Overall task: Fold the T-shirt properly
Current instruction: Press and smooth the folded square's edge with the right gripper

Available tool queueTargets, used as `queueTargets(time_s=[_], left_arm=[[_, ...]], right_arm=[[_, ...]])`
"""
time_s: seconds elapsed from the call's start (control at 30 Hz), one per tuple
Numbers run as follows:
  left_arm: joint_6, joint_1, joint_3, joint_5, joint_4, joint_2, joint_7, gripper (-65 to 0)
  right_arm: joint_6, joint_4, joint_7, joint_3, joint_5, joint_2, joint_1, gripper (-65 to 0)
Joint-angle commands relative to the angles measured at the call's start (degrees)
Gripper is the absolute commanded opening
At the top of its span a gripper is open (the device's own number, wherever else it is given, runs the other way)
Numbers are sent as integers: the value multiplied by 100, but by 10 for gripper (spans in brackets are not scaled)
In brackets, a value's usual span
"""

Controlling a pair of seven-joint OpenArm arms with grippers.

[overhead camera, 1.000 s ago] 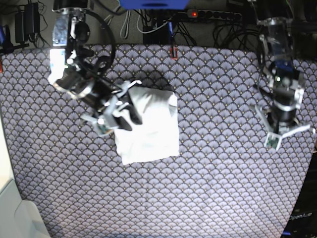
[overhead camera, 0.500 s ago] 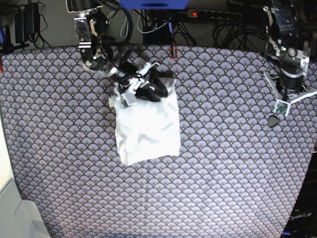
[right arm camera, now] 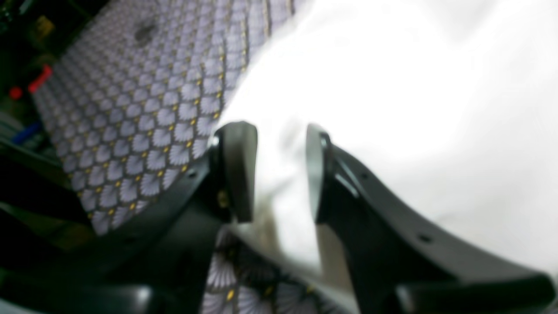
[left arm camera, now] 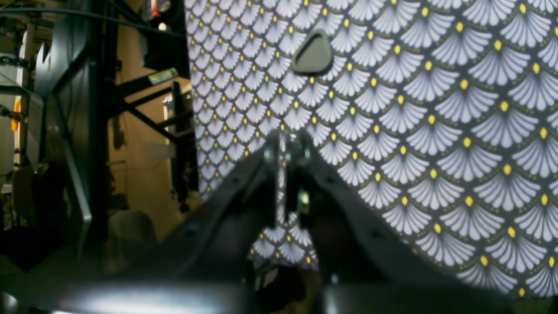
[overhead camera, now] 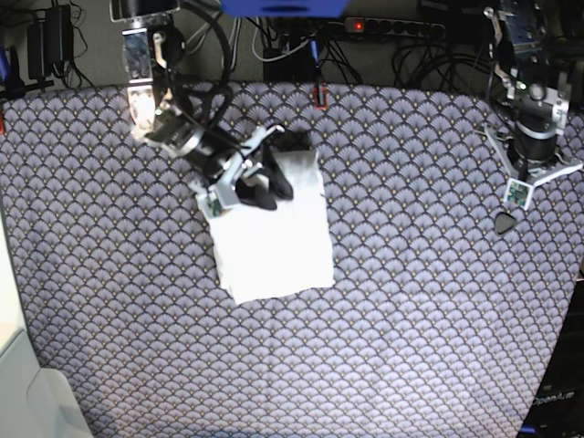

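- Now the T-shirt [overhead camera: 274, 237] lies folded into a white block on the patterned cloth [overhead camera: 411, 301].
- Right gripper [overhead camera: 263, 189] hovers at its top edge, jaws apart.
- Left gripper [overhead camera: 505, 222] sits well away, pinched together on nothing.

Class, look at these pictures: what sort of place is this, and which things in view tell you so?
Probably a robotics lab bench: two robot arms over a table spread with a scallop-patterned cloth, a power strip and tangled cables along the back edge, and a folded T-shirt as practice material.
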Motion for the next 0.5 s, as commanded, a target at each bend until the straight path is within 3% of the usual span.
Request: queueTargets(time_s=[0.0, 0.17, 0.47], left_arm=[[61, -16, -24, 30, 96, -67, -80, -647], [61, -16, -24, 65, 96, 47, -80, -647], [61, 230, -24, 74, 114, 170, -80, -647]], right_arm=[[87, 267, 36, -13, 128, -25, 120, -464], [87, 539, -412, -4, 128, -51, 542, -464], [87, -1202, -394, -48, 128, -271, 1860, -464]])
